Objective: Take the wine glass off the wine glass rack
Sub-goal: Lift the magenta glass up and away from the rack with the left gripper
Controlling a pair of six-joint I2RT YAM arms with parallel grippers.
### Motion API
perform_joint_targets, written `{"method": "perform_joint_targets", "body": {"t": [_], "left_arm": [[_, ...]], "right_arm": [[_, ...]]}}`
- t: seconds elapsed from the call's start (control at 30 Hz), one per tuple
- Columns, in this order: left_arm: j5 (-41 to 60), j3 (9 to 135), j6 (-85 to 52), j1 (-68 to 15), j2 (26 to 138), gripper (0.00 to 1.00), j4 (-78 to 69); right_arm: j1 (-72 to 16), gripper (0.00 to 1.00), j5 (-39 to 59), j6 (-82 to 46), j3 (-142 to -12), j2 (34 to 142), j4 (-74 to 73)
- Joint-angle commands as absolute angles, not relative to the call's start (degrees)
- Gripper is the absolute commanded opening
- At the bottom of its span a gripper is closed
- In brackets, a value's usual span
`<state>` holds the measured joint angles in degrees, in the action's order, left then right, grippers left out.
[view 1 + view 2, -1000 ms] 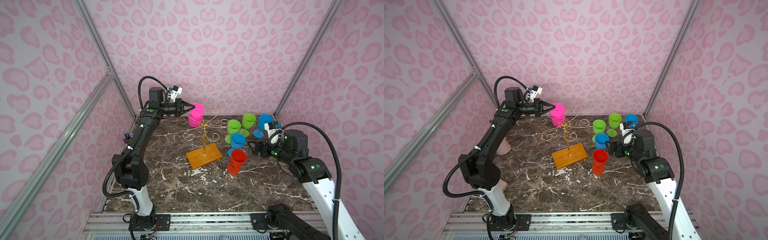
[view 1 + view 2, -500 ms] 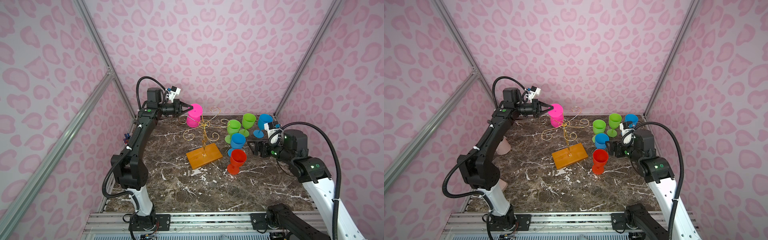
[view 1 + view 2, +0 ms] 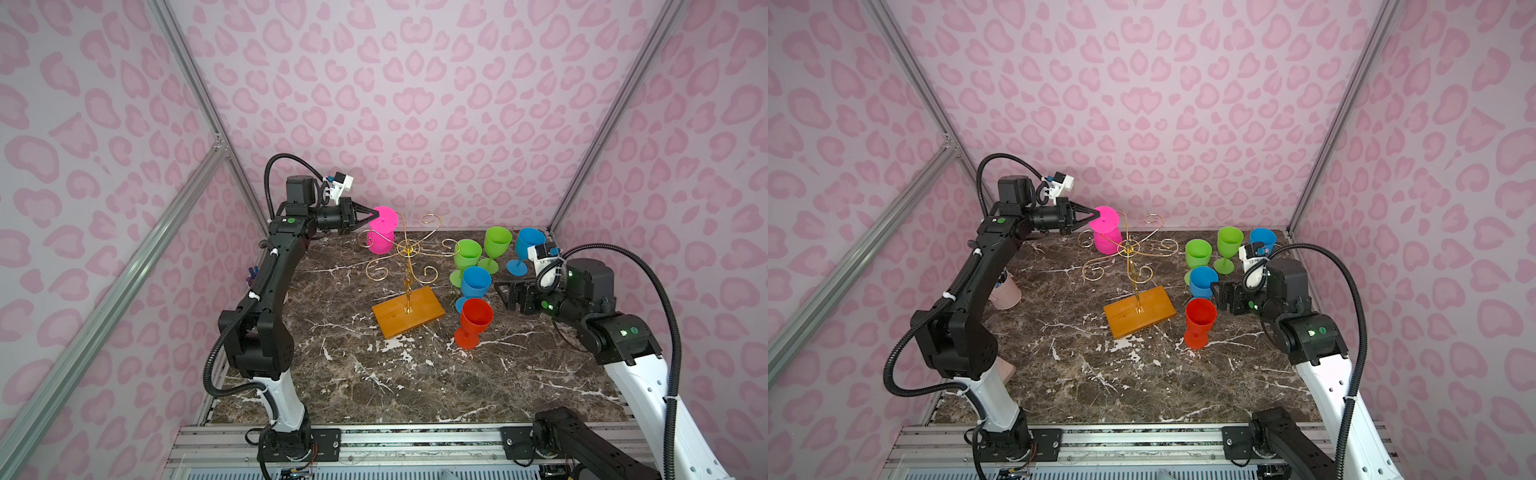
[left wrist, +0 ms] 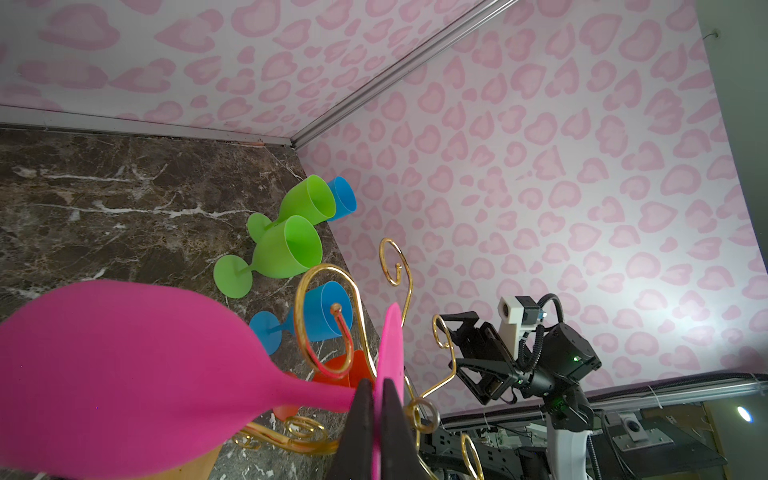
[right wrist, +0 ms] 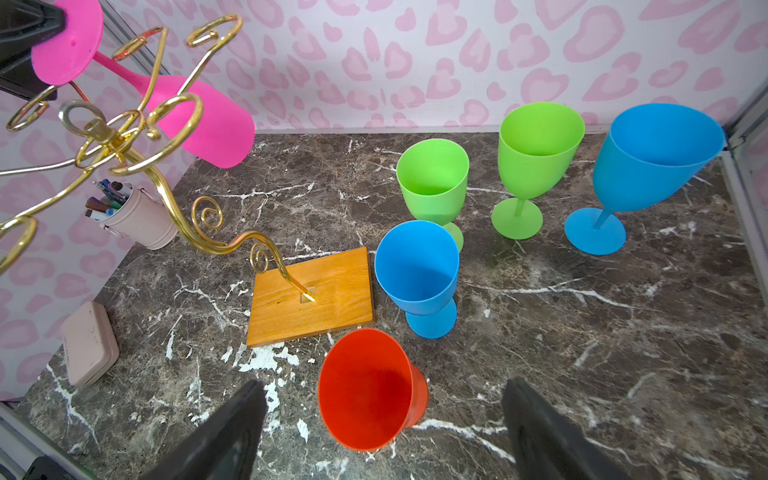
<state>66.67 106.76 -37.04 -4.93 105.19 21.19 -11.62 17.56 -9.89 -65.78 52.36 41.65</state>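
A pink wine glass (image 3: 380,241) (image 3: 1106,243) hangs bowl-down at the far left arm of the wine glass rack (image 3: 409,266), a gold wire stand on an orange-brown wooden base (image 3: 1138,311) (image 5: 309,297). My left gripper (image 3: 376,214) (image 3: 1097,215) (image 4: 376,386) is shut on the edge of the glass's flat foot (image 4: 390,353). The stem (image 5: 120,68) runs between the gold scroll wires. My right gripper (image 3: 505,295) (image 5: 382,384) stands open and holds nothing. It hangs just right of a red glass (image 3: 473,320), apart from it.
Right of the rack stand two green glasses (image 3: 467,255) (image 3: 496,245), two blue ones (image 3: 473,284) (image 3: 528,245) and the red one. A pink pen cup (image 3: 1005,293) and a flat pink box (image 5: 89,343) sit by the left wall. Walls close three sides.
My left gripper and the pink glass have shifted slightly left, outward along the rack's arm. The right arm has not moved.
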Motion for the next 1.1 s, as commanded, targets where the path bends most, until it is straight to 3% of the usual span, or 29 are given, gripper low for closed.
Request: {"method": "perform_joint_targets", "body": {"t": [0.0,0.37,0.67,0.93,1.07], "left_arm": [[66.24,107.13,-38.56,-3.82,104.46,0.03,18.30],[66.59,110.75,-44.35,-1.49,106.01,0.03,13.46],[66.25,123.42,-51.15,3.56,107.99,0.03,11.32],[66.21,123.99,-63.13,5.74,104.52,0.04,-0.81],[66.18,119.39,-75.54,5.49,101.21,0.04,-16.52]], "right_arm": [[-11.68,0.91,17.25,-9.84,-66.00,52.13,41.12],[-11.68,0.91,16.79,-9.58,-66.04,52.03,41.12],[-11.69,0.91,16.87,-8.80,-69.11,52.65,38.66],[-11.65,0.91,19.82,-8.70,-70.13,52.30,29.03],[-12.06,0.91,21.32,-9.25,-69.84,52.79,18.70]]}}
